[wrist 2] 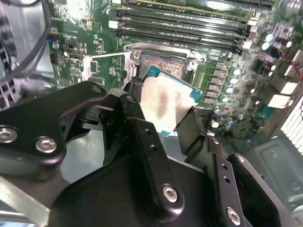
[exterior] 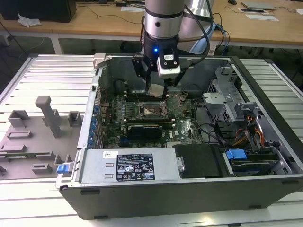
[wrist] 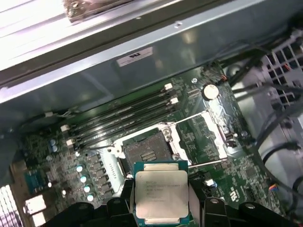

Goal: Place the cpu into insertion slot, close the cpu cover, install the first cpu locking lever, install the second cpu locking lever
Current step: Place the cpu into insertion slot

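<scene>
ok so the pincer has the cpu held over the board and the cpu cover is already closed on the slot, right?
Not quite. The cpu cover is open, swung off to one side of the bare insertion slot, as the first wrist view shows. The rest holds: the pincer has the cpu held over the board.

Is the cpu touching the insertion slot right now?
Apart. In the exterior view the gripper holds the cpu in the air, clear of the empty insertion slot.
</scene>
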